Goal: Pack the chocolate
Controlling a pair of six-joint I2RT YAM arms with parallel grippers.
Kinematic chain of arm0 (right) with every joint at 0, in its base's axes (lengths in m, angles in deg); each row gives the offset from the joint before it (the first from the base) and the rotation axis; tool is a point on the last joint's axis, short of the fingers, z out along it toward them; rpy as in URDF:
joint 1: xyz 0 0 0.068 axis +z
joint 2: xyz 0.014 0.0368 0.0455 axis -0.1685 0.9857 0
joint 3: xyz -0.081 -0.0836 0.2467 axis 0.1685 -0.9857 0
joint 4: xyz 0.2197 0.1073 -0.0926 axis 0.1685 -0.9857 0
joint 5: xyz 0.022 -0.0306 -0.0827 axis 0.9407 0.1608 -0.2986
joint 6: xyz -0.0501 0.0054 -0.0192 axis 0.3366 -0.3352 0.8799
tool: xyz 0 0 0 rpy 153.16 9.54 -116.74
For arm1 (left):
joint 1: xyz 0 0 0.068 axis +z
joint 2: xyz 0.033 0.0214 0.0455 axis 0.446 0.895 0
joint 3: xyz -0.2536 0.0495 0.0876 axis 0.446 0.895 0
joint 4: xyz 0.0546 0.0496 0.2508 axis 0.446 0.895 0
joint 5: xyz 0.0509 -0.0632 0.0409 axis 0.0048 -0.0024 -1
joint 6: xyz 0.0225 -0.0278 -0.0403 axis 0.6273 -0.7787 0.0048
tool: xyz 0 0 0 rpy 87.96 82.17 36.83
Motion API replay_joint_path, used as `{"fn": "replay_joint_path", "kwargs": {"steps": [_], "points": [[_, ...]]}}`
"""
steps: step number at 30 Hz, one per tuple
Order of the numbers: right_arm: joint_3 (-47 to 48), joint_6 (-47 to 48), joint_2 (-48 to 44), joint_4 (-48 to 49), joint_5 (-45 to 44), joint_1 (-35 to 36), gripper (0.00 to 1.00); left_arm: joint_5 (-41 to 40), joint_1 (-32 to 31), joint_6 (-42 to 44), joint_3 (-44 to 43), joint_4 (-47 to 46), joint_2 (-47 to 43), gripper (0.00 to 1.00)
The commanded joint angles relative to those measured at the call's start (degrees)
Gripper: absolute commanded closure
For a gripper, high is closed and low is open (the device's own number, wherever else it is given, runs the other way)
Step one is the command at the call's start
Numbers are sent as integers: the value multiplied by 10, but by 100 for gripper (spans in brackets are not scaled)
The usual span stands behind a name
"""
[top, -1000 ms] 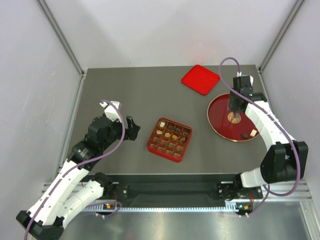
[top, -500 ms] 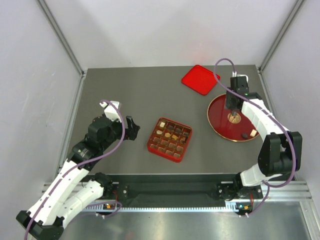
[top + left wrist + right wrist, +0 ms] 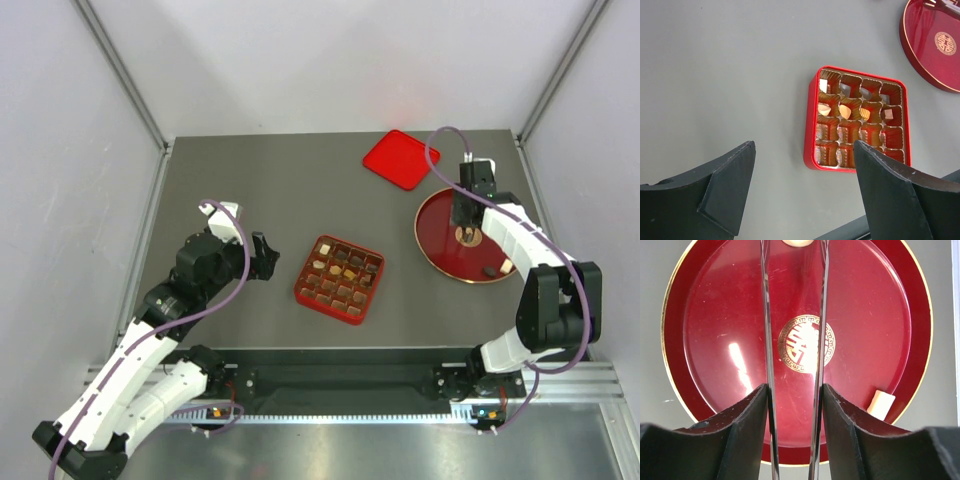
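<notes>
The grey table [image 3: 240, 190] carries a round dark-red plate with a gold rim [image 3: 437, 250]. The red gridded square tray [image 3: 810, 125] holds several chocolate pieces [image 3: 845, 111]. The left tool [image 3: 802, 150] is spread wide and empty, apart from the tray. The right tool [image 3: 794, 260] is narrowly parted above the plate, a cream chocolate [image 3: 796, 242] between its tips. Another cream piece [image 3: 881, 404] lies to the right by the rim.

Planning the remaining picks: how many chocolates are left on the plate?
3. A dark piece and a cream piece at the plate's near-right rim; another cream piece at its far rim, between the fingers of the right gripper. The gripper may hide more.
</notes>
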Motion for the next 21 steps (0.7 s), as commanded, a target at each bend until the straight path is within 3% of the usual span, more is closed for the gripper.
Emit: {"fn": "replay_joint_path", "kwargs": {"steps": [1, 13, 21], "points": [[-4, -2, 1, 37, -5, -13, 55, -5, -2, 5, 1, -8, 0, 16], [-9, -3, 2, 42, 2, -16, 61, -6, -2, 5, 0, -7, 5, 16], [-10, -29, -29, -22, 44, -14, 62, -5, -2, 5, 0, -7, 5, 16]]}}
